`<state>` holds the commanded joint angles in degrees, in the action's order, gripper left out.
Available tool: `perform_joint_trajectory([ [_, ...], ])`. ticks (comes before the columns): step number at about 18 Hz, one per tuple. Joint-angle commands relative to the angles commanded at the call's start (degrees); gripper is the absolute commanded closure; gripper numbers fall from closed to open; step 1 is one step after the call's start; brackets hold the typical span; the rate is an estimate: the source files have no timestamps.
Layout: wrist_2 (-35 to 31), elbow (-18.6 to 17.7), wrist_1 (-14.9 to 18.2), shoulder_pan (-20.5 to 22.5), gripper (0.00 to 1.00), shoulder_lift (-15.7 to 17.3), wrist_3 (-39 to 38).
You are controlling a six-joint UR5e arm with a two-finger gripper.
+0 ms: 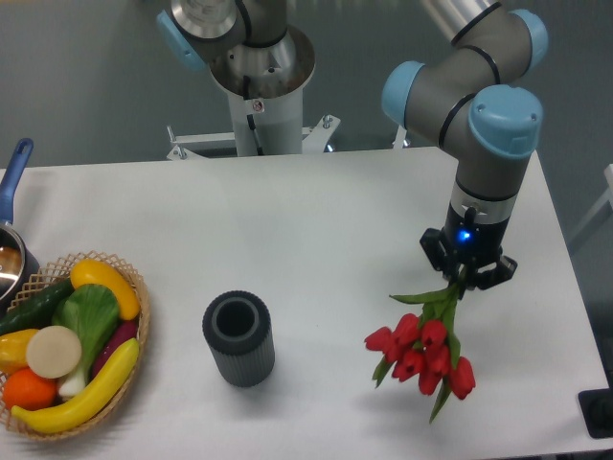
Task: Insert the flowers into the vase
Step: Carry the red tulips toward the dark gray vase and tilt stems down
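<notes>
Jaws pinch the green stems; gripper [465, 276] sits at right of frame. The flowers [421, 350], smooth closed red buds, hang at lower right. The vase [238, 338], a ribbed dark grey cylinder, stands upright at lower centre on the white table [306, 220]

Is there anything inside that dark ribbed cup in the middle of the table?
The vase looks empty: only a dark opening shows, and its bottom is hidden in shadow. The flowers hang off to the side, buds down, gripped by the claw.
</notes>
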<state>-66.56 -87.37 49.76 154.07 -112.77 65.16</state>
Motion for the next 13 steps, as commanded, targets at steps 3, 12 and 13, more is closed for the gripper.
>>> perform_joint_trajectory([
  [3, 10.6, 2.4, -0.5, -1.1, 1.00, -0.2, -6.7],
  [12, 30.9, 3.3, -5.1, -6.8, 1.00, 0.6, -12.8],
  [13, 33.5, 3.0, -6.3, -7.2, 1.00, 0.6, -13.0],
])
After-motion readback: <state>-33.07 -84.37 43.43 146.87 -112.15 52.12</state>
